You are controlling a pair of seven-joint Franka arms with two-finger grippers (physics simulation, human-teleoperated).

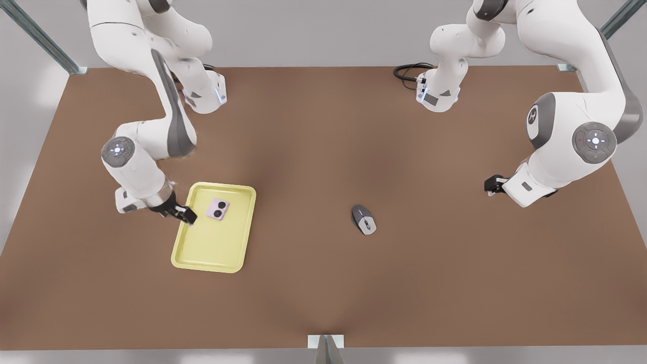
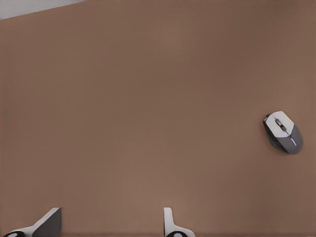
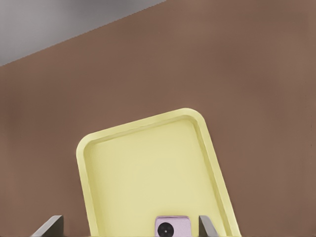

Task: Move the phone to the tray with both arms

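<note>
The pale pink phone (image 1: pixel 218 209) lies flat in the far part of the pale yellow tray (image 1: pixel 212 247), its two black camera circles facing up. My right gripper (image 1: pixel 183 214) hovers at the tray's rim on the front view's left, a short way from the phone. In the right wrist view its fingers (image 3: pixel 49 226) stand open and wide apart, with the tray (image 3: pixel 148 168) beyond them and the phone (image 3: pixel 172 228) at the near end. My left gripper (image 1: pixel 493 184) waits at the front view's right, open (image 2: pixel 108 227), holding nothing.
A grey and silver computer mouse (image 1: pixel 363 219) sits on the brown table (image 1: pixel 323 283) between the arms, and it also shows in the left wrist view (image 2: pixel 282 131). A black cable (image 1: pixel 407 72) loops at the table's far edge.
</note>
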